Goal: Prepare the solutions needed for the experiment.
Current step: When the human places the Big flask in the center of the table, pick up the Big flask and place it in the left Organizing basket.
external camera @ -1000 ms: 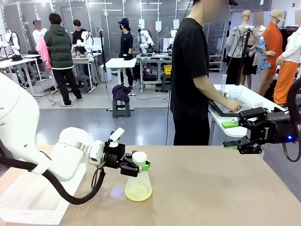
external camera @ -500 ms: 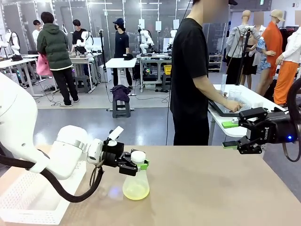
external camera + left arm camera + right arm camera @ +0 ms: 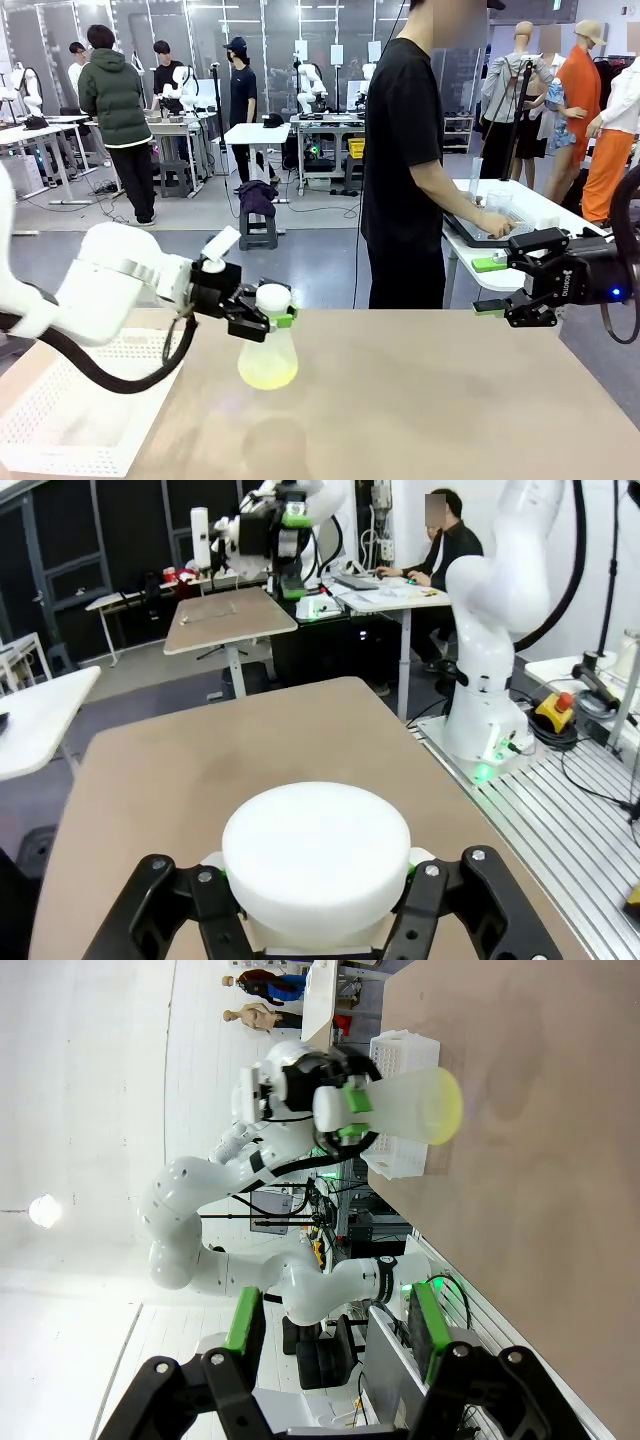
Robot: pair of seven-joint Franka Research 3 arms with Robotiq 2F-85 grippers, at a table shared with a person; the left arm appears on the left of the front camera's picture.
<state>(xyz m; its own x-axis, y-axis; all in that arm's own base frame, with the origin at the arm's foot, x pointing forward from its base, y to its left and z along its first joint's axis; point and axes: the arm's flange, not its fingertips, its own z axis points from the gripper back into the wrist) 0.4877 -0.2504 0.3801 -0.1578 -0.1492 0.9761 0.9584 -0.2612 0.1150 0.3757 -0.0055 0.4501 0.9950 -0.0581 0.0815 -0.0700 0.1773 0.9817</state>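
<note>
The solutions show as a little pale yellow liquid in the bottom of a frosted conical flask [image 3: 268, 358] with a white cap [image 3: 315, 845]. My left gripper [image 3: 262, 318] is shut on the flask's neck just under the cap and holds it upright, clear of the tan table [image 3: 450, 400], left of the middle. In the left wrist view the black fingers [image 3: 170, 900] clasp the neck on both sides. My right gripper [image 3: 490, 286] hangs open and empty above the table's far right edge. The right wrist view shows its open gripper [image 3: 335, 1330] and, farther off, the flask [image 3: 420, 1105].
A white perforated tray [image 3: 70, 420] lies at the table's near left corner, below my left arm. A person in a black shirt [image 3: 405, 150] stands at the far side, turned toward a side table [image 3: 540, 205] with glassware on the right.
My left arm has raised the flask off the table and carried it left and slightly away. The right gripper has stayed still.
</note>
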